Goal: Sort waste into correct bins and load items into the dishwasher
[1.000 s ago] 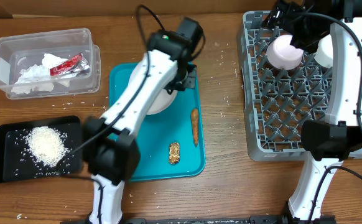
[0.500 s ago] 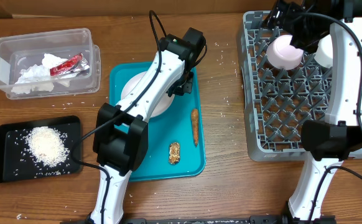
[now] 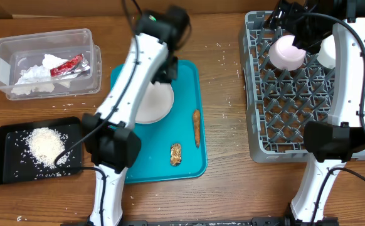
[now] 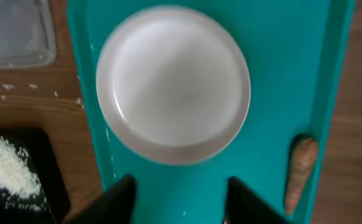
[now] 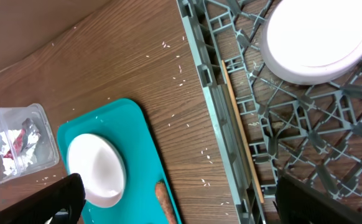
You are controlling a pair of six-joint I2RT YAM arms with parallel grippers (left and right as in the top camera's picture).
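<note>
White plate [image 4: 173,84] on teal tray [image 4: 293,74], just ahead of left claw [image 4: 181,185], apart.

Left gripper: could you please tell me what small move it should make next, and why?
Probably move left toward the clear plastic bin. The left gripper hangs open and empty above the white plate, the sausage lies loose on the teal tray beside that plate, and rice already sits in the black tray.
</note>
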